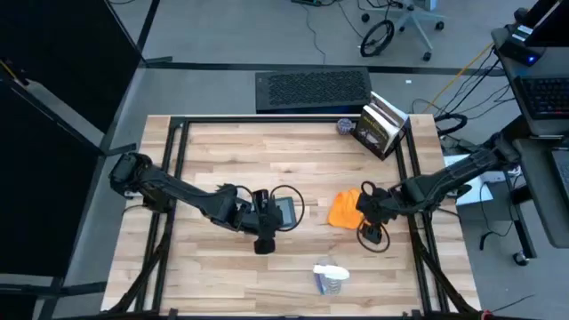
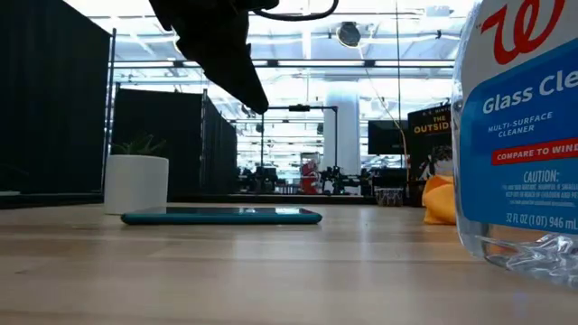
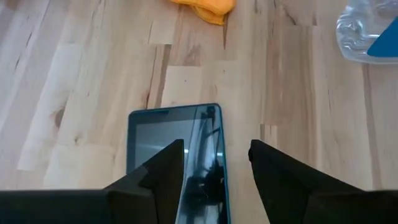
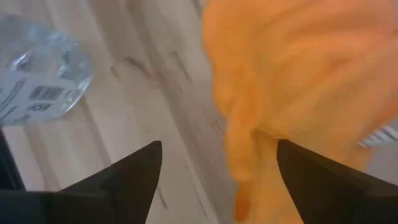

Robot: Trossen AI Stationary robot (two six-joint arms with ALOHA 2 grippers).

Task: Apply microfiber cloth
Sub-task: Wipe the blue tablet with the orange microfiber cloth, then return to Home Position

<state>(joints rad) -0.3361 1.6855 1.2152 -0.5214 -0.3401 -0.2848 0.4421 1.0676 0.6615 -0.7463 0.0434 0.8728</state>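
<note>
The likeliest failure is judged to be a partial pinch: the microfiber cloth lies bunched on the bench, right of the tablet, so only a loose fold might be caught and the rest dragged or dropped short of the screen. The glass cleaner bottle, standing near the front edge, could also be nudged by a low sweep. The right claw is reached in from the right side and held right at the cloth, its fingers spread wide with nothing gripped. The left claw is poised over the tablet, also parted and empty.
</note>
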